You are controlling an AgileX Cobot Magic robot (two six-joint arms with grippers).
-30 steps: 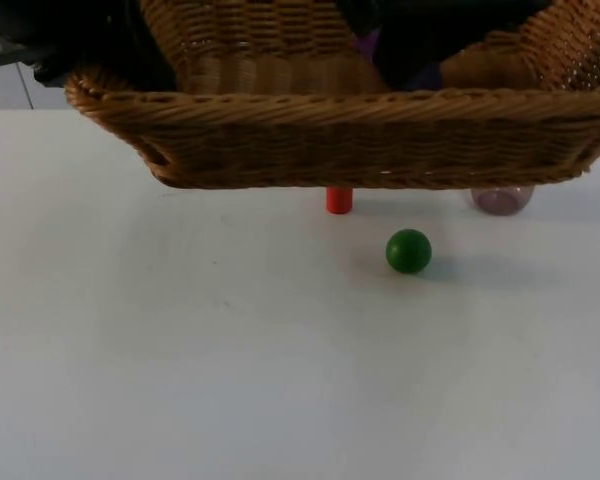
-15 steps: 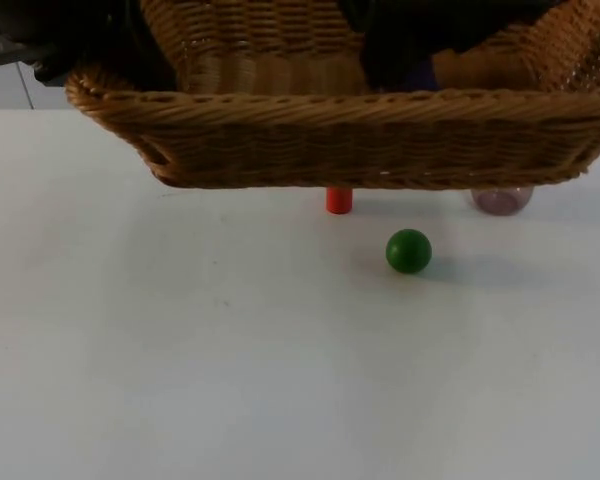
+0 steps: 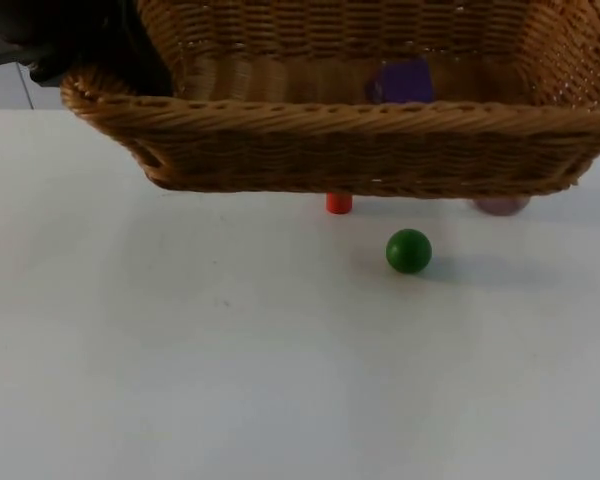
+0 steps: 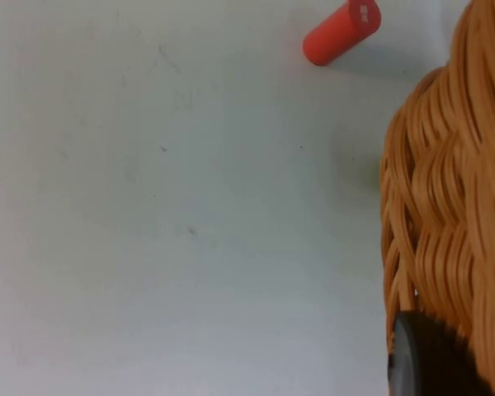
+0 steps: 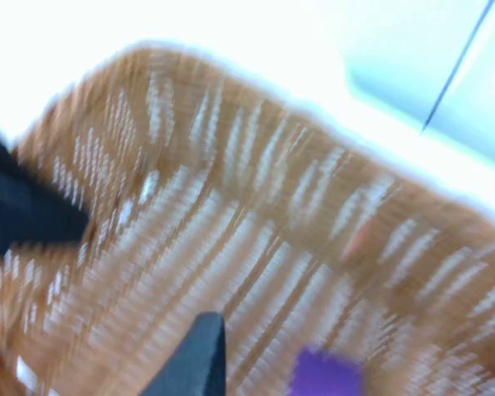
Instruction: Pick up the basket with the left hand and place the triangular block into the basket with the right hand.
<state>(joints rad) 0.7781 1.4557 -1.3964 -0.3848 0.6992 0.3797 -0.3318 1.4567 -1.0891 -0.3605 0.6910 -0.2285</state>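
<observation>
Wicker basket [image 3: 360, 140] held up over the worktop's far edge — left claw [image 4: 421, 363] clamped on its rim. Purple triangular block [image 3: 400, 80] lies inside; light, rigid, hard-edged. Right claw [image 5: 190, 363] above basket, fingers open.

Purple block [image 3: 401, 81] – inside raised basket [image 3: 360, 150]

A: What is sitting on the white table [image 3: 180, 380]?
B: A green ball [image 3: 409, 251] is resting near the middle, a red cylinder [image 3: 339, 203] is standing just behind it, and a pale pinkish object [image 3: 500, 206] is lying further right.
</observation>
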